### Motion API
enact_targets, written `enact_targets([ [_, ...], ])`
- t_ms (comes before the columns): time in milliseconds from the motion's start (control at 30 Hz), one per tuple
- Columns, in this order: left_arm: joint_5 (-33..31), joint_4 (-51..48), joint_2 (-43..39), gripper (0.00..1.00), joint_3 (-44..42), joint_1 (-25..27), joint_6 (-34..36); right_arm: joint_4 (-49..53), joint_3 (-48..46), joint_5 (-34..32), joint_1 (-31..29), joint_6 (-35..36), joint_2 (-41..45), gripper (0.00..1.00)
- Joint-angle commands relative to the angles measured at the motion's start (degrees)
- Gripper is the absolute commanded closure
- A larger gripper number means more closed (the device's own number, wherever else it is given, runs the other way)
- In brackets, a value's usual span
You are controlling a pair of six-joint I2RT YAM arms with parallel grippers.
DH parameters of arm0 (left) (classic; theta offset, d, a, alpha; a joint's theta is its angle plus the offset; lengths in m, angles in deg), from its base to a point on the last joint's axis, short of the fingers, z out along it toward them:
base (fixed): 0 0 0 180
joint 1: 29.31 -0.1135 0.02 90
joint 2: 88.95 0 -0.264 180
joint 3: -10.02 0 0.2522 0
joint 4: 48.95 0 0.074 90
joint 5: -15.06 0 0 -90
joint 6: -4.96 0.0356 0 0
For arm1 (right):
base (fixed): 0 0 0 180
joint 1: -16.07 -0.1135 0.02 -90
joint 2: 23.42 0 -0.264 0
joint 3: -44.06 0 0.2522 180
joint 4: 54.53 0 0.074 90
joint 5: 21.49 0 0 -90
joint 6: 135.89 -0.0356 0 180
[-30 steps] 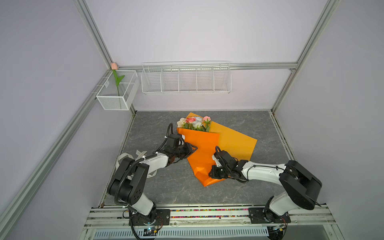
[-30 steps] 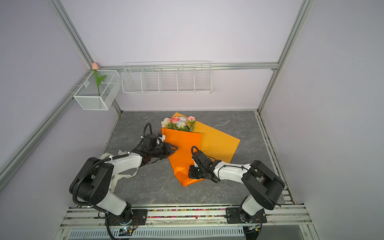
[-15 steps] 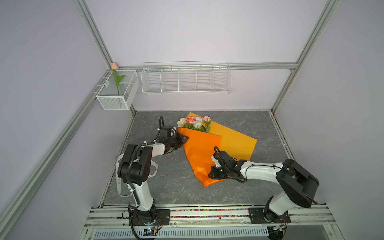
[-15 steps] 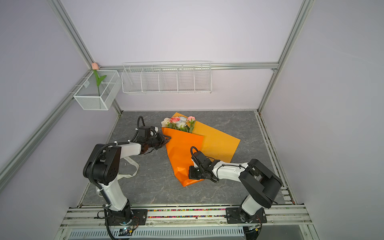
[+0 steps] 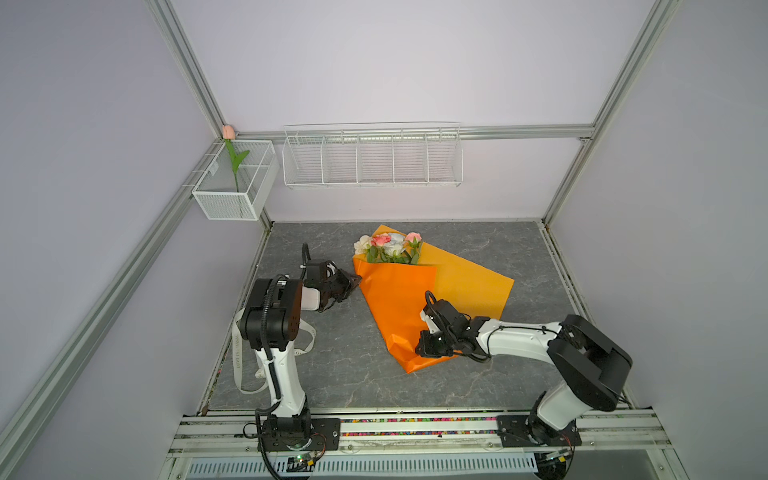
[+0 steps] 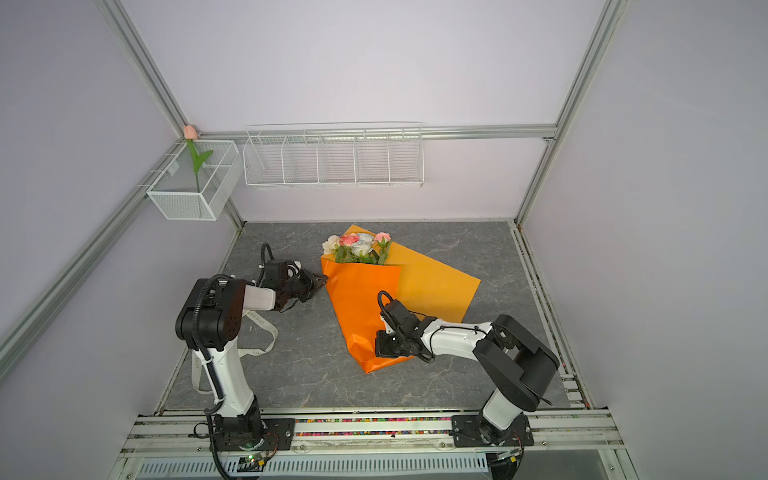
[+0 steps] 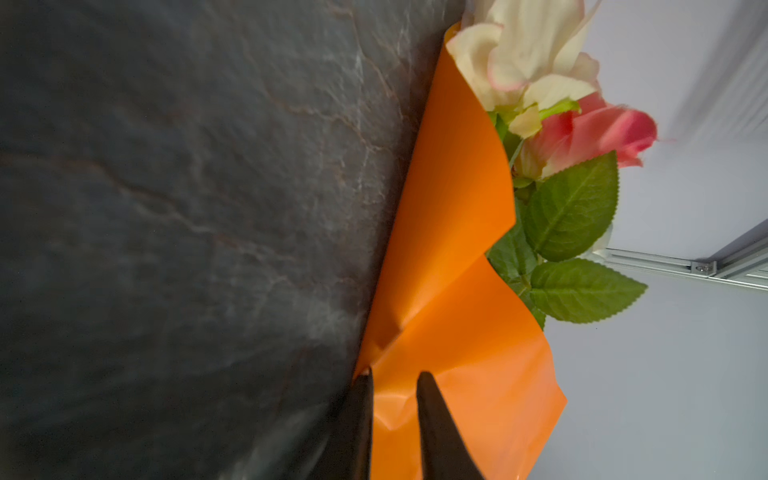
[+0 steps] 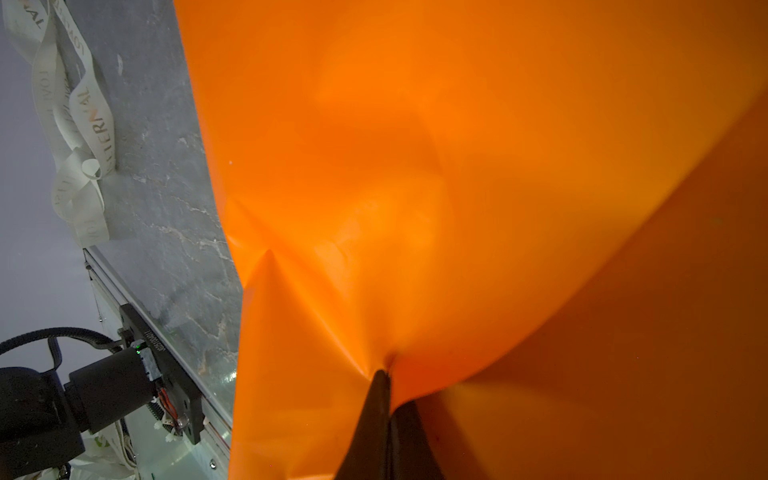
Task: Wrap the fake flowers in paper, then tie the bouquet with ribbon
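The bouquet of fake flowers (image 5: 388, 246) (image 6: 357, 245) lies at the back of the grey table, its white, pink and pale blue heads sticking out of orange wrapping paper (image 5: 395, 307) (image 6: 359, 311) folded over the stems. My left gripper (image 5: 355, 283) (image 6: 323, 280) sits low at the paper's left edge, just below the flowers. In the left wrist view its fingers stand a little apart (image 7: 395, 376) with a fold of orange paper between them. My right gripper (image 5: 423, 352) (image 6: 380, 350) (image 8: 386, 372) is shut, pinching the paper near the narrow front end of the wrap.
A white printed ribbon (image 5: 237, 353) (image 6: 268, 332) (image 8: 79, 124) lies loose on the table's left side, by the left arm's base. On the left wall hangs a white mesh basket (image 5: 232, 199) holding a single pink tulip (image 5: 227, 132), and on the back wall a long wire shelf (image 5: 372, 160).
My left gripper has drawn back left, from on top of the folded paper to its left edge, and its jaws have narrowed; its elbow has risen. The right gripper holds still.
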Motion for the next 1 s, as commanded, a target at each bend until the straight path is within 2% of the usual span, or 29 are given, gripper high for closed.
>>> enact_targets([
  [0, -0.35, -2.20, 1.47, 0.79, 1.88, -0.61, 0.60, 2.27, 0.88, 0.02, -0.25, 0.56, -0.74, 0.93],
  [233, 2.73, -0.25, -2.65, 0.79, 2.07, -0.68, 1.00, 3.41, 1.84, -0.35, -0.24, 0.99, -1.34, 0.94],
  [367, 6.47, -0.43, 0.20, 0.81, 5.55, -0.61, 0.92, 3.80, 2.28, -0.44, -0.26, 1.07, -1.53, 0.93],
  [567, 7.86, 2.03, 2.48, 0.79, 7.56, -0.61, 0.08, 4.74, 2.62, -0.79, -0.19, 1.44, -1.71, 0.93],
  [700, 6.77, -2.35, 5.10, 0.79, 10.48, -0.61, 0.86, 5.13, 2.83, -0.97, -0.24, 1.43, -1.91, 0.93],
  [967, -1.62, -8.10, 9.33, 0.79, 13.98, -0.86, 0.28, 5.09, 2.66, -1.02, -0.19, 1.27, -2.24, 0.93],
])
